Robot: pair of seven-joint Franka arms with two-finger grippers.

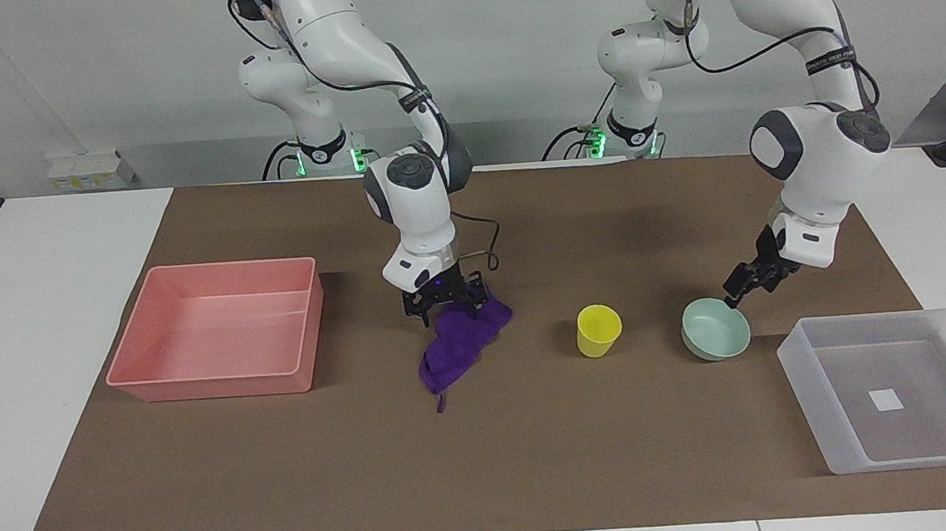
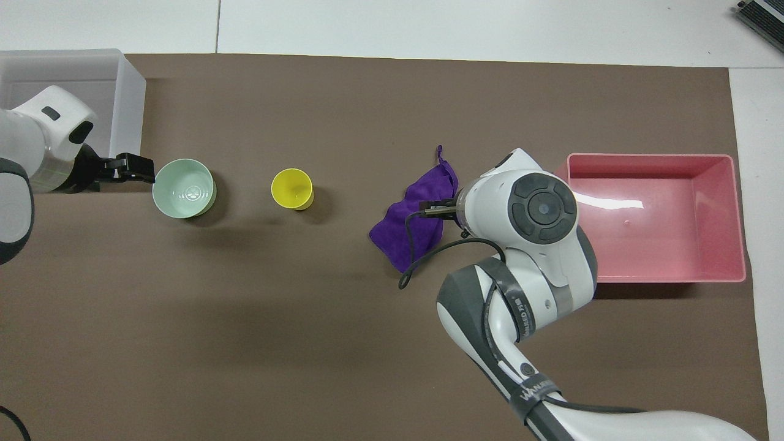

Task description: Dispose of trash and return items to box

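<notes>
The purple rag (image 1: 455, 348) (image 2: 413, 228) lies crumpled mid-mat. My right gripper (image 1: 448, 307) (image 2: 438, 207) is down at the rag's end nearer the robots, open, with a finger on each side of the cloth. The yellow cup (image 1: 598, 329) (image 2: 292, 188) stands upright between the rag and the mint-green bowl (image 1: 716, 330) (image 2: 184, 188). My left gripper (image 1: 738, 288) (image 2: 136, 168) hangs low and open just beside the bowl's rim, on the box's side, holding nothing. The frosted-white box (image 1: 934, 425) (image 2: 92, 79) sits at the left arm's end of the table.
A pink tray (image 1: 215, 385) (image 2: 674, 239) stands on the brown mat at the right arm's end of the table, with nothing in it. The right arm's elbow and cable hang over the mat between the rag and the pink tray.
</notes>
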